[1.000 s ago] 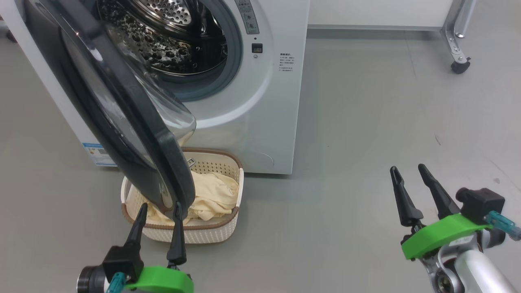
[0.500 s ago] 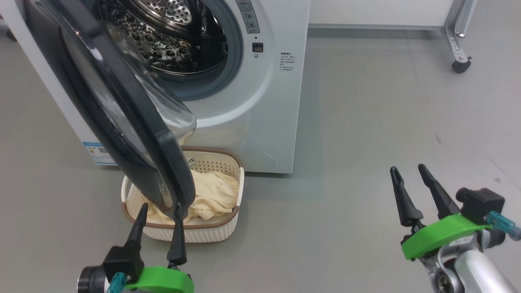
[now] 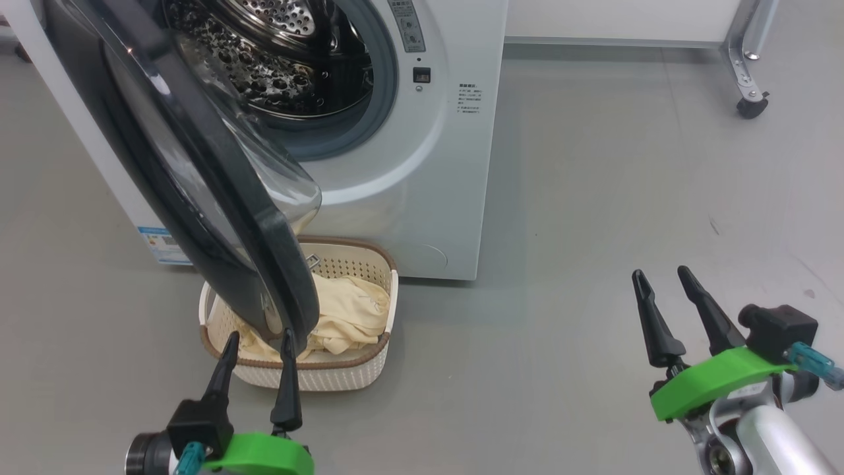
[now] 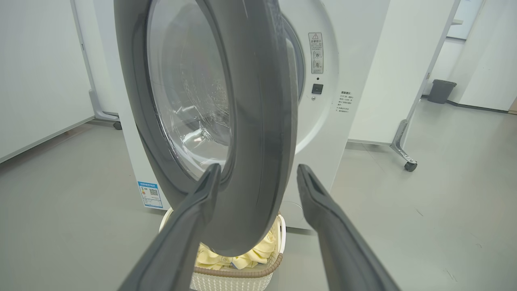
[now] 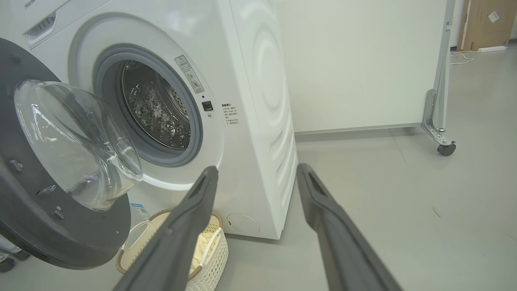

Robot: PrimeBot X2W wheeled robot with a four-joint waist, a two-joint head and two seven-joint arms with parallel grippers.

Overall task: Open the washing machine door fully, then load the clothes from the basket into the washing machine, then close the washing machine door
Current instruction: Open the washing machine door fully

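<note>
The white washing machine point(image 3: 435, 165) stands at the upper left with its steel drum point(image 3: 277, 59) exposed. Its door point(image 3: 264, 251), a black ring around a clear glass bowl, is swung out towards me and hangs over the cream basket point(image 3: 330, 369) on the floor. Pale yellow clothes point(image 3: 349, 310) lie in the basket, partly hidden by the door. My left gripper point(image 3: 260, 335) is open, its tips at the door's lower rim. In the left wrist view the door's rim point(image 4: 258, 121) shows between the fingers of the left gripper point(image 4: 258, 167). My right gripper point(image 3: 659, 272) is open over bare floor, far right of the machine.
Grey floor spreads to the right of the machine. A metal frame leg on a caster point(image 3: 748, 99) stands at the far right by a white panel. A dark bin point(image 4: 441, 91) sits far back. The machine's blue label point(image 4: 150, 194) is low on its front.
The whole head view has shifted a little, so the camera moved. Both grippers keep the same pose and the door stands at the same angle.
</note>
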